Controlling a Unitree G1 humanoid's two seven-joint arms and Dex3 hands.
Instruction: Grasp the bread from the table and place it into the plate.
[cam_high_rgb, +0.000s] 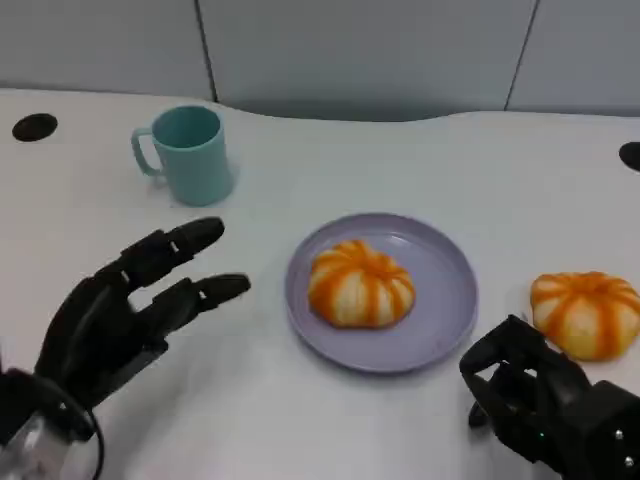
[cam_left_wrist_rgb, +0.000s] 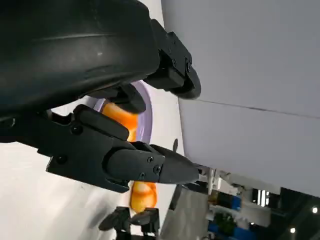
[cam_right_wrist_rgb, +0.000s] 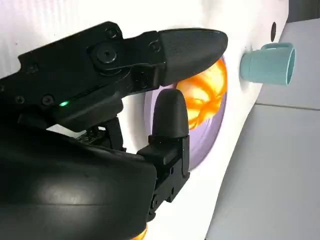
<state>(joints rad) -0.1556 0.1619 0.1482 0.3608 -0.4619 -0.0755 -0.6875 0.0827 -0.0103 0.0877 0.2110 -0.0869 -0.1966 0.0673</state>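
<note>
White counter (cam_high_rgb: 300, 420) carries all. Round lavender plate (cam_high_rgb: 445, 300) mid-counter, one orange-striped round bread bun (cam_high_rgb: 360, 284) on it. Second orange-striped bun (cam_high_rgb: 587, 312) on counter near right edge, just beside black right hand (cam_high_rgb: 530, 395), fingers curled, holding nothing. Black left hand (cam_high_rgb: 130, 310) near left edge, fingers spread. Teal mug (cam_high_rgb: 188, 153) toward far left.

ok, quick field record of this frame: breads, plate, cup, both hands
bread on plate: one orange-striped bun on the lavender plate, left of the plate's centre
bread on table: a second bun right of the plate, apart from it
cup: teal mug upright, behind and left of the plate
left hand: left hand left of the plate, fingers spread, holding nothing
right hand: right hand just in front of the bun on the table, fingers curled in, nothing in them
task state: one bun not yet plated
</note>
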